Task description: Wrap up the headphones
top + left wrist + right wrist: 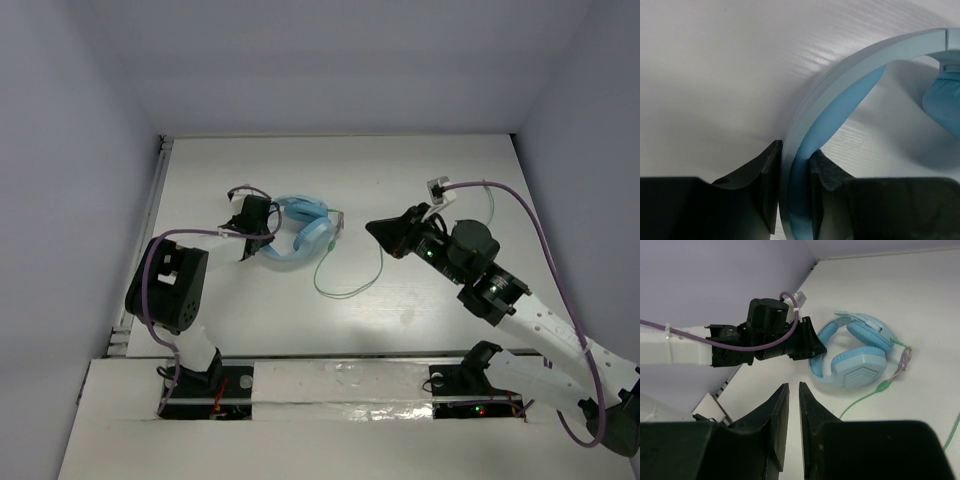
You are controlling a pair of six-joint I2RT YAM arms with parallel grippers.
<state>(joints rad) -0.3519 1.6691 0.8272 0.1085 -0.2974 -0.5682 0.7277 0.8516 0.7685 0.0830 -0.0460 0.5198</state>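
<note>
**Headband pinned, cable lying loose**

The left gripper [792,165] pinches the headband of the headphones [300,232], which lie left of the counter's middle, well off every edge. The cable [350,285] loops loose toward the near edge, so the wrapping looks barely begun. The right gripper [794,395] hangs nearby, fingers almost pressed together and empty (only a slit shows). Next, I judge, it must spread, catch the thin cable and wind it round.
</note>
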